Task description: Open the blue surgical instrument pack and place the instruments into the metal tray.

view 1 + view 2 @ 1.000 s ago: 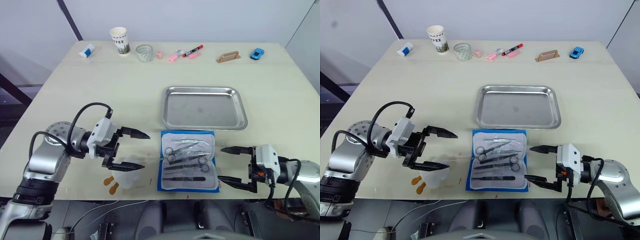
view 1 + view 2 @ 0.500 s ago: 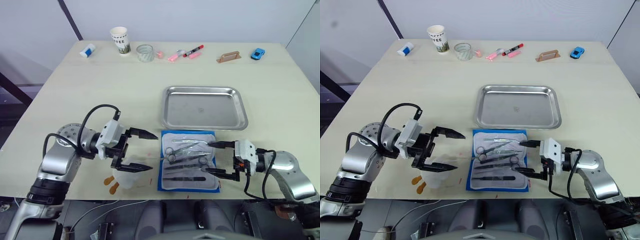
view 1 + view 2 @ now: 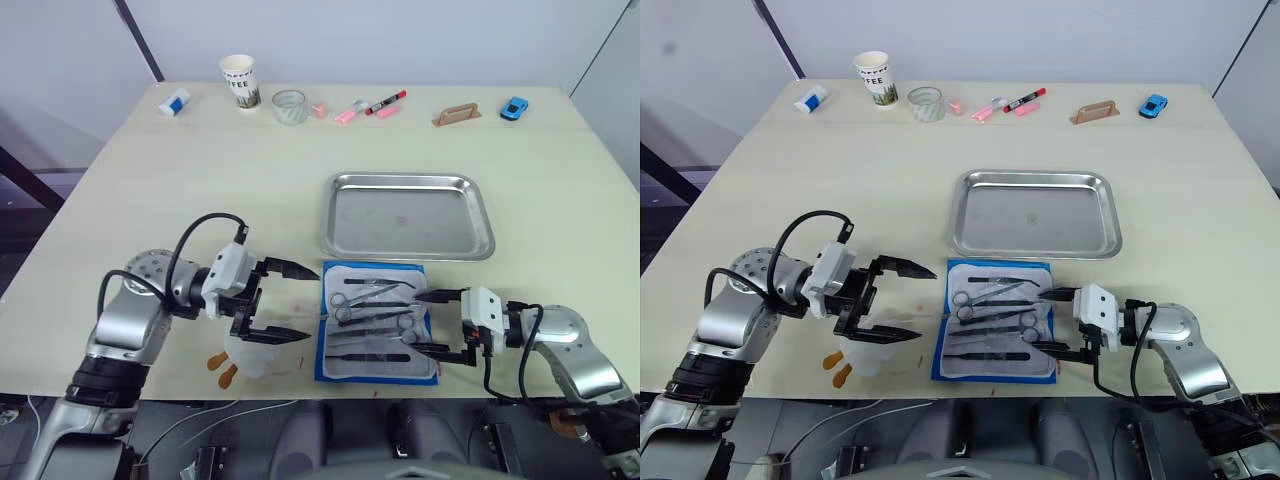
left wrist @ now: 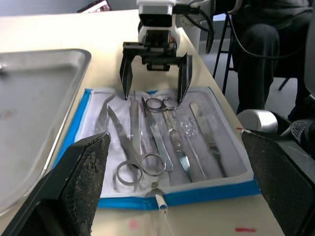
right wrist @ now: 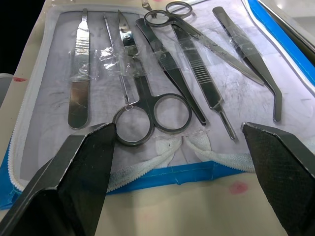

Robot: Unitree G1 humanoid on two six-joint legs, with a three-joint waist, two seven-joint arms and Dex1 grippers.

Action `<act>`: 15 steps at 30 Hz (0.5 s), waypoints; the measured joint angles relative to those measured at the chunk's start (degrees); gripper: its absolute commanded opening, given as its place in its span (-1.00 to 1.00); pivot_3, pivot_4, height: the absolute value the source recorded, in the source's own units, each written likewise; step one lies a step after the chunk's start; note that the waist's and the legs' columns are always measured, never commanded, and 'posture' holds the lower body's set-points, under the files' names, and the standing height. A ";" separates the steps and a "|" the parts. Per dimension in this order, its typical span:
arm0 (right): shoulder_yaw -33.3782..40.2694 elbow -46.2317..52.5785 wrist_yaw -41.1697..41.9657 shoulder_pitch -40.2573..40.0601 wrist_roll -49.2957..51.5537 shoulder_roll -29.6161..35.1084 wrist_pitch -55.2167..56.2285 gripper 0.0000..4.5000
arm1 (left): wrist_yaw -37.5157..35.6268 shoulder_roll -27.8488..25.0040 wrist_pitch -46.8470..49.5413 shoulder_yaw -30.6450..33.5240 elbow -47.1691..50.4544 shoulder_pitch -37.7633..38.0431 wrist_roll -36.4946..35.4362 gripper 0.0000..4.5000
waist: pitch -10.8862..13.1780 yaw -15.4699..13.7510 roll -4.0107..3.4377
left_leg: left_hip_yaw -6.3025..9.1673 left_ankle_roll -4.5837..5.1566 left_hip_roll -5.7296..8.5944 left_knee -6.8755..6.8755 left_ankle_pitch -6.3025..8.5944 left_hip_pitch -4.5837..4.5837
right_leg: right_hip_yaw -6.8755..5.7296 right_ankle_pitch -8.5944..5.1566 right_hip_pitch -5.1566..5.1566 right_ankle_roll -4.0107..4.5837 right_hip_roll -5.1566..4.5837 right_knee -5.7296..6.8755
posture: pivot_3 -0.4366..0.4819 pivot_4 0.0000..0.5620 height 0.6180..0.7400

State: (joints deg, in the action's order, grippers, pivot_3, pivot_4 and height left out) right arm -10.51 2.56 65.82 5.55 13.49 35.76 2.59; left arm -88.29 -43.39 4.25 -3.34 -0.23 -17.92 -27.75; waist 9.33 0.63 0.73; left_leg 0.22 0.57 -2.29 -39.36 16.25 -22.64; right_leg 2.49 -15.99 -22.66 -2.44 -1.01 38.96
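Since the blue surgical instrument pack (image 3: 378, 322) lies open at lower centre of the frame, just below the metal tray (image 3: 408, 216), we reach for the instruments (image 3: 375, 315), whose long axes run left-right. Our right gripper (image 3: 437, 322), spread and empty, overlaps the pack's right edge; our left gripper (image 3: 290, 301), also spread, waits beside its left edge.

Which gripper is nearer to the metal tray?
Right. The right gripper is open over the pack's right edge, just below the metal tray; the left gripper is open, left of the pack.
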 measured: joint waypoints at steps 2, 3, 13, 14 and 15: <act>-0.35 0.45 -0.23 0.16 -0.11 0.01 -0.81 0.98 | 0.37 0.96 -0.39 -0.43 -2.43 -1.32 1.11 1.00 | -0.01 0.09 0.01 | 0.00 0.00 -0.01 0.00 0.00 0.01 | 0.00 0.00 0.00 0.00 0.01 0.00 | -0.05 -0.47 1.00; -0.39 0.59 -0.29 0.25 -0.12 0.03 -1.13 0.98 | 0.55 1.22 -0.54 -0.64 -2.90 -1.67 1.37 1.00 | -0.01 0.15 0.01 | 0.01 0.00 -0.01 0.00 0.00 0.01 | 0.01 0.00 0.00 0.00 0.01 0.00 | -0.05 -0.47 1.00; -2.14 2.07 -1.22 1.80 -1.42 0.36 -5.13 0.98 | 0.52 3.66 -1.57 -1.85 -6.14 -4.68 3.28 1.00 | -0.09 0.28 0.10 | 0.05 0.00 -0.03 0.01 0.00 0.05 | 0.03 0.01 0.00 0.02 0.04 0.02 | -0.05 -0.47 1.00; -2.17 2.11 -1.23 1.83 -1.44 0.35 -5.24 0.98 | 0.50 3.68 -1.62 -1.86 -6.18 -4.68 3.38 1.00 | -0.09 0.29 0.10 | 0.05 0.00 -0.04 0.01 0.00 0.05 | 0.03 0.01 0.00 0.02 0.04 0.02 | -0.05 -0.47 1.00; -2.20 2.24 -1.27 1.89 -1.45 0.35 -5.71 0.98 | 0.44 3.69 -1.73 -1.89 -6.33 -4.68 3.48 1.00 | -0.09 0.30 0.10 | 0.05 0.00 -0.04 0.01 0.00 0.05 | 0.03 0.01 0.00 0.02 0.05 0.02 | -0.05 -0.47 1.00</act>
State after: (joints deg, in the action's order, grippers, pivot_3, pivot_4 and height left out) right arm -12.71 4.81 64.55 7.43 12.04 36.11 -3.12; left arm -87.85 -39.70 2.52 -5.23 -6.55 -22.60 -24.27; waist 9.24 0.93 0.83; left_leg 0.27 0.57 -2.32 -39.35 16.25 -22.59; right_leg 2.52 -15.98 -22.66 -2.42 -0.97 38.99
